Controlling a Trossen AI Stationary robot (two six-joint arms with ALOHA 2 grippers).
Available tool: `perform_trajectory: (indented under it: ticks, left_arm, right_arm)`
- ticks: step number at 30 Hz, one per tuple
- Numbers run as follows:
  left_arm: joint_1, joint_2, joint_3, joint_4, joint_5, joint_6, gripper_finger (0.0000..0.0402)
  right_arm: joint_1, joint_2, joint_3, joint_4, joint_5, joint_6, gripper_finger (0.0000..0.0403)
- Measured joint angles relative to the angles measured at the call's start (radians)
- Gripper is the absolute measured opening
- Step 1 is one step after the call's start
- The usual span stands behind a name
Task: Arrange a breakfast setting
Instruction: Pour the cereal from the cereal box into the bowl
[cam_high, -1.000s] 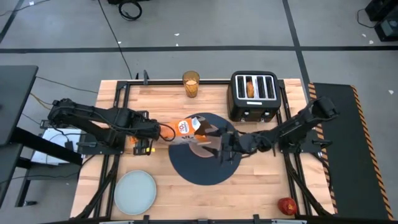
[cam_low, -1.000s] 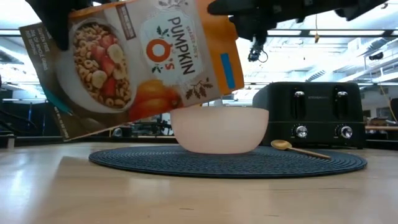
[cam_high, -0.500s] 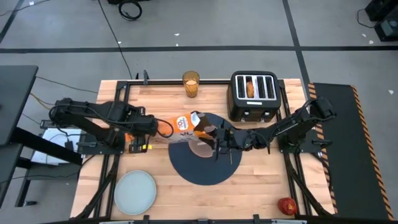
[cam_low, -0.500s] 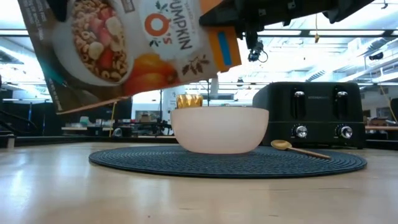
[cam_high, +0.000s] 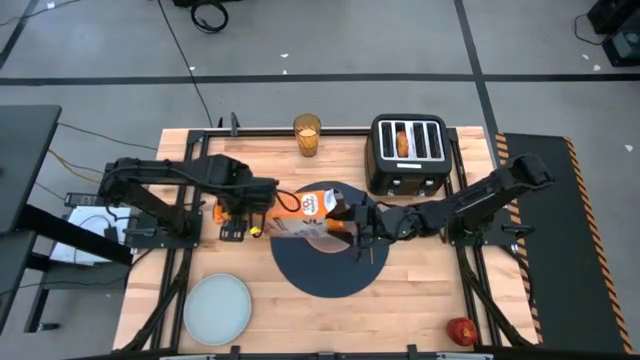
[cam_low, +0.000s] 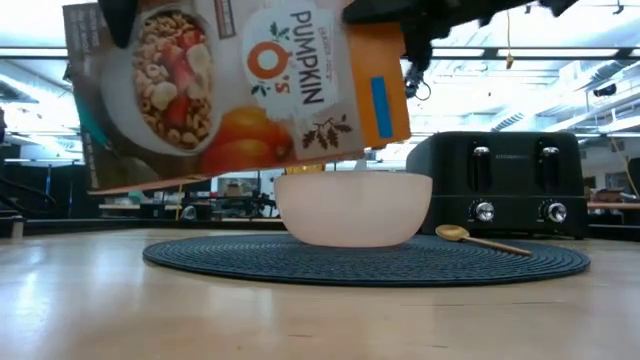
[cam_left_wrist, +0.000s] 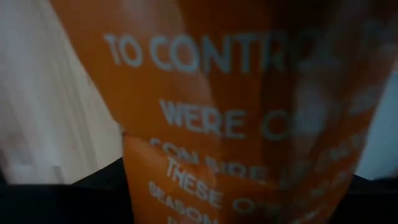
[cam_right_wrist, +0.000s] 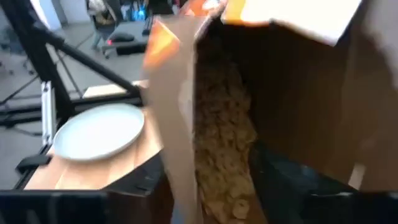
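Note:
The brown-and-orange cereal box (cam_high: 305, 212) hangs tilted over the pinkish bowl (cam_low: 353, 208), which stands on the round dark-blue mat (cam_high: 330, 270). My left gripper (cam_high: 255, 207) is shut on the box's closed end. My right gripper (cam_high: 355, 222) is at its open top. The gold spoon (cam_low: 480, 240) lies on the mat beside the bowl. The pale blue-green plate (cam_high: 217, 308) lies at the near left, the red apple (cam_high: 461, 330) at the near right, the amber glass (cam_high: 307, 135) at the far edge. Toast (cam_high: 402, 140) sticks out of a toaster slot. My left gripper holds the cereal box by its closed bottom end (cam_high: 272, 212), pointing straight down on the table's left; the box's orange side (cam_left_wrist: 236, 124) fills its wrist view and hides the fingers. The box is lifted clear, tilted, its open end slightly higher. My right gripper holds the box at its open top (cam_right_wrist: 186, 124), coming level from the table's right. One finger seems to lie inside the opening and one outside, but I cannot tell this for sure. Cereal (cam_right_wrist: 224, 149) shows inside the box.
The black four-slot toaster (cam_high: 408, 152) stands at the far right, just behind my right arm. Bare wood lies to the left of the mat and between the plate and the apple.
Both grippers have lifted the cereal box a little. The box's closed end, which hung much lower than the open end, rose, and the box is less steeply tilted.

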Motion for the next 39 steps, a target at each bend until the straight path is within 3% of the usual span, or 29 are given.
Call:
perform_trajectory:
  ticks: [8, 14, 20, 23, 27, 31, 34, 39]
  left_arm:
    - [0.110, 0.001, 0.000, -0.001, 0.042, 0.098, 0.0278]
    - [0.193, 0.001, 0.000, -0.001, 0.042, 0.159, 0.0278]
    - [0.153, 0.001, -0.004, -0.001, 0.088, 0.134, 0.0278]
    - [0.128, 0.001, -0.004, -0.001, 0.089, 0.111, 0.0278]
    - [0.112, 0.005, -0.004, -0.001, 0.076, 0.091, 0.0278]
    - [0.111, 0.019, -0.006, -0.001, 0.083, 0.075, 0.0278]
    - [0.113, 0.031, -0.005, -0.001, 0.081, 0.050, 0.0278]
    - [0.110, 0.038, -0.003, 0.000, 0.132, 0.007, 0.0278]
  right_arm:
    - [0.053, -0.125, 0.000, -0.212, 0.065, 0.070, 0.0252]
    - [0.073, -0.142, 0.000, -0.220, 0.113, 0.100, 0.0247]
    - [0.109, -0.106, -0.001, -0.204, 0.136, 0.141, 0.0236]
    - [0.134, -0.133, -0.001, -0.129, 0.184, 0.054, 0.0233]
    - [0.153, -0.174, 0.000, 0.122, 0.276, -0.198, 0.0230]
    - [0.087, -0.174, 0.028, 0.276, 0.252, -0.385, 0.0223]
    - [0.011, -0.140, 0.136, 0.138, 0.181, -0.361, 0.0211]
    - [-0.085, -0.037, 0.364, -0.299, 0.108, -0.220, 0.0195]
